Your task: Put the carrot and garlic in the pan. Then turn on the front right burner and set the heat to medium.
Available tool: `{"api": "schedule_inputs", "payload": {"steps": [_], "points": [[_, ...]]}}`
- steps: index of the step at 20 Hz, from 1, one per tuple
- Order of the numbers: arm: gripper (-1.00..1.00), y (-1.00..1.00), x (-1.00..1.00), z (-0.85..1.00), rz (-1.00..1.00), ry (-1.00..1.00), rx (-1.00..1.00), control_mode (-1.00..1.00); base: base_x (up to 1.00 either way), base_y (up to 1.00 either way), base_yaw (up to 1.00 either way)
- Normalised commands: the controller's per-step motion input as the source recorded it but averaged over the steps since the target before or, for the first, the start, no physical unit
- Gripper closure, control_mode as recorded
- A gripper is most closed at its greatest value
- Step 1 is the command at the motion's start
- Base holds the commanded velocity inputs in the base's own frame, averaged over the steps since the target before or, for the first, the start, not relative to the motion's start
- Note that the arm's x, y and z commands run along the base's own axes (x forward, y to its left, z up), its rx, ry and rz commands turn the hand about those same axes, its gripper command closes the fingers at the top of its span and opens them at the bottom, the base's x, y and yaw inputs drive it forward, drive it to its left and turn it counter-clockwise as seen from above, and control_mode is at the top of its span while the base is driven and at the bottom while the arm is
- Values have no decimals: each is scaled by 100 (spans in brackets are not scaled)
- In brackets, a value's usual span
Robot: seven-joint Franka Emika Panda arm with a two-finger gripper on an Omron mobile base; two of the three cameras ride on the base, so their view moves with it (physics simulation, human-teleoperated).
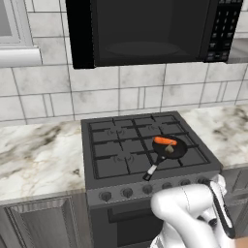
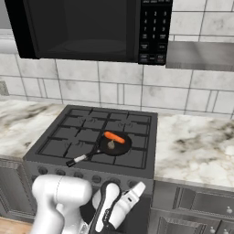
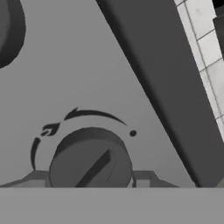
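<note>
While the tapered orange carrot [image 1: 165,141] and pale garlic bulb [image 1: 169,149] lie in the round black pan [image 1: 180,152], a ridged grey knob [image 3: 90,162] sits between the gripper [image 3: 90,179] tips; whether they clasp it, I cannot tell.

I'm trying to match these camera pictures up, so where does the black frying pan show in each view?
Left base view: pan right of centre, on the stove's front right.
Right base view: pan at centre.
Hand view: a stove knob, no pan.
Shared landmark: the carrot lying in it.
</note>
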Motion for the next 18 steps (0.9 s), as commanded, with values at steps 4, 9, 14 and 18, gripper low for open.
{"api": "schedule_inputs", "payload": {"steps": [4, 9, 14, 18], "points": [[100, 18, 0, 6, 27, -12, -32, -100, 0, 0, 0], [100, 6, 0, 0, 43, -9, -27, -100, 0, 0, 0], [100, 5, 10, 0, 61, -7, -27, -100, 0, 0, 0], [100, 1, 4, 0, 70, -4, -26, -100, 0, 0, 0]]}}
